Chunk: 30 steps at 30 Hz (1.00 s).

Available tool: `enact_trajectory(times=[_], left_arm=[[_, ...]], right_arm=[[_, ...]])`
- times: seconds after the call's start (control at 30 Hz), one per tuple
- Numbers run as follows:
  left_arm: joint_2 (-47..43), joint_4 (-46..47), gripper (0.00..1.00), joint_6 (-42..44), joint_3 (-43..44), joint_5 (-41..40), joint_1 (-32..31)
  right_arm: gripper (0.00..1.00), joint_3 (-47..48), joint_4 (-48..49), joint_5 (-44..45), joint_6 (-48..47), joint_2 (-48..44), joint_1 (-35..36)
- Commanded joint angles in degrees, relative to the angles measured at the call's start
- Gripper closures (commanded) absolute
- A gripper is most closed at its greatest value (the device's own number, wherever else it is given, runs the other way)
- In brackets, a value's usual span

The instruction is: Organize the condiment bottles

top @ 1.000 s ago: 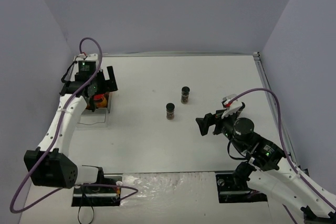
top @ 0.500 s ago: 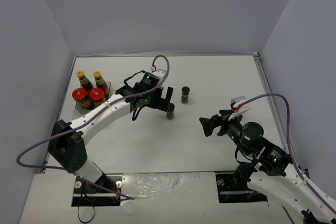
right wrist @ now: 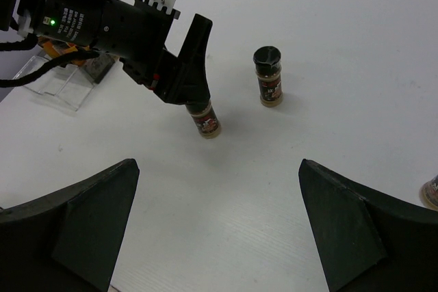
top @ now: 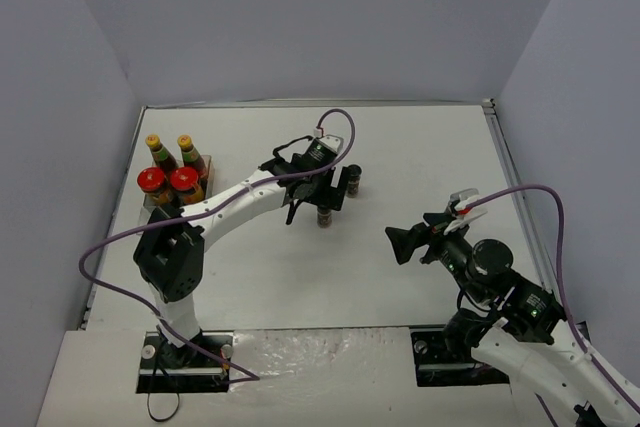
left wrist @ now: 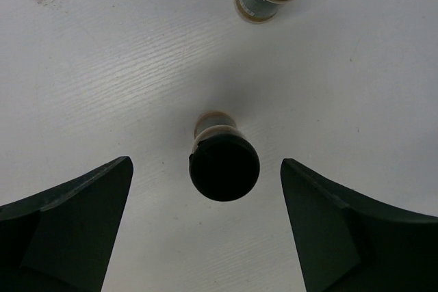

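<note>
Two tall dark bottles with yellow caps (top: 153, 144) (top: 185, 143) and two red-lidded jars (top: 151, 181) (top: 183, 179) stand together at the left. A black-capped spice jar (top: 324, 217) stands mid-table. My left gripper (top: 322, 197) hovers open just above it. In the left wrist view its cap (left wrist: 229, 169) sits between the spread fingers of the left gripper (left wrist: 205, 169), untouched. A second spice jar (top: 353, 180) stands just beyond. My right gripper (top: 415, 240) is open and empty. A third spice jar (right wrist: 431, 193) shows only at the right wrist view's edge.
The clear plastic rack (top: 165, 202) holds the bottles and red-lidded jars at the left, near the left wall. In the right wrist view the rack (right wrist: 58, 80) shows behind the left arm. Walls enclose the table on three sides.
My left arm swung from the rack at the left to the table's middle, above the nearer spice jar. The bottles and jars at the rack are now uncovered. My right gripper drifted slightly right.
</note>
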Motion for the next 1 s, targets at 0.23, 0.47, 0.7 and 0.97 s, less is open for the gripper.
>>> enact_trajectory(times=[0.23,0.47,0.7,0.97], left_arm=[[2.2,-2.67,0.36,-2.66,5.81,-4.14,-1.9],[2.49,-3.71,0.51,-3.33,5.58,-4.45,-2.37],[-1.78,-6.67,0.83,-3.29,5.09,-6.93,-2.31],[-13.94,-11.01,0.88,-3.26,-1.54,-10.85,2.57]], right_arm=[[0.0,0.89,1.88,2.07,0.58,-0.5,-0.29],[0.0,0.84,1.81,1.94,0.44,-0.85,-0.27],[0.0,0.79,1.6,1.71,0.62,-1.77,-0.29],[0.0,1.46,1.64,0.95,0.16,-0.54,-0.29]])
